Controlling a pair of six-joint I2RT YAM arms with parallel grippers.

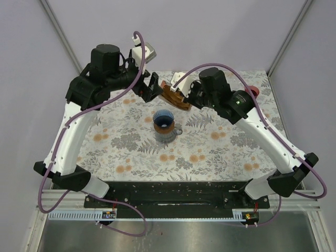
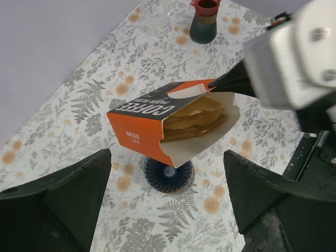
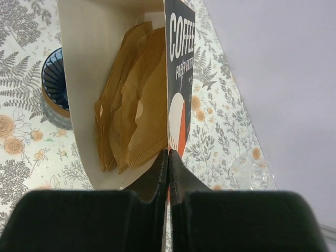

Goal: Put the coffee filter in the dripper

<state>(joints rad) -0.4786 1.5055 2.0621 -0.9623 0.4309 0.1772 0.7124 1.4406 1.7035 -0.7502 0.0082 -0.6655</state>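
Note:
An orange-and-black coffee filter box point(image 1: 176, 96) hangs in the air, its open side showing several brown paper filters point(image 2: 197, 118). My right gripper point(image 3: 168, 155) is shut on the box's top wall point(image 3: 181, 63), with the filters point(image 3: 134, 110) just left of its fingers. My left gripper point(image 2: 167, 157) is open and empty, facing the box's open end from a short way off, touching nothing. The blue ribbed dripper point(image 1: 164, 122) sits on a glass mug at the table's middle, below the box; it also shows in the left wrist view point(image 2: 168, 173) and the right wrist view point(image 3: 54, 86).
A dark cup with a red top point(image 2: 205, 21) stands at the table's far right point(image 1: 253, 91). A clear glass piece point(image 2: 157, 10) sits near the back edge, also in the right wrist view point(image 3: 249, 170). Purple walls close in the back and sides.

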